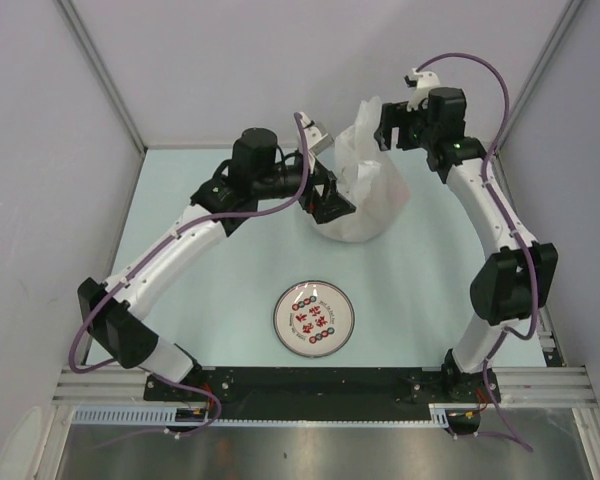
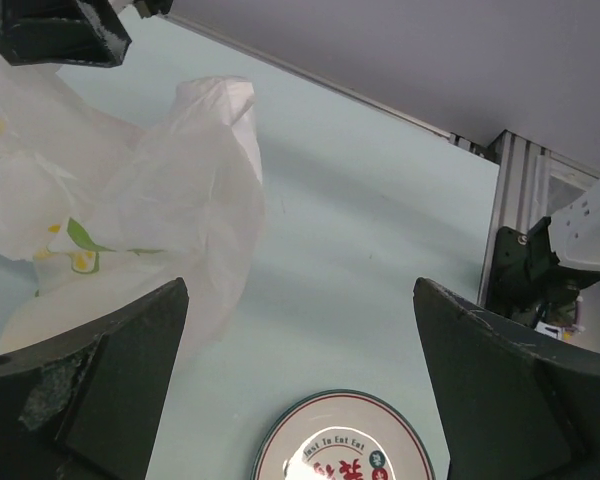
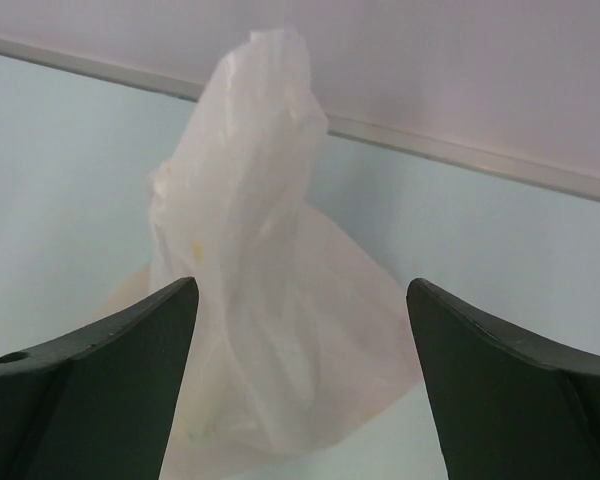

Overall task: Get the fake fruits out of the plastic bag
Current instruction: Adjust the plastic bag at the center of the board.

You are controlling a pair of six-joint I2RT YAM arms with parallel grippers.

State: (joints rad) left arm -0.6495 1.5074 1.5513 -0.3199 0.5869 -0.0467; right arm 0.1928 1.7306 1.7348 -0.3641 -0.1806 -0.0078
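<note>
The translucent white plastic bag [image 1: 365,190] stands bunched up at the back middle of the table, its top twisted upward. The fake fruits are inside it. Only faint yellow and green patches [image 2: 78,243] show through the plastic in the left wrist view. My left gripper [image 1: 332,205] is open and empty, right at the bag's left side; the bag [image 2: 170,190] lies right of its jaws [image 2: 300,290]. My right gripper [image 1: 388,128] is open and empty beside the bag's top right. The bag [image 3: 270,300] fills the space ahead of its jaws [image 3: 301,285].
A round white plate with red marks [image 1: 315,318] lies on the pale green table in front of the bag, and also shows in the left wrist view [image 2: 340,440]. Grey walls close in the back and both sides. A metal rail [image 1: 320,385] runs along the near edge.
</note>
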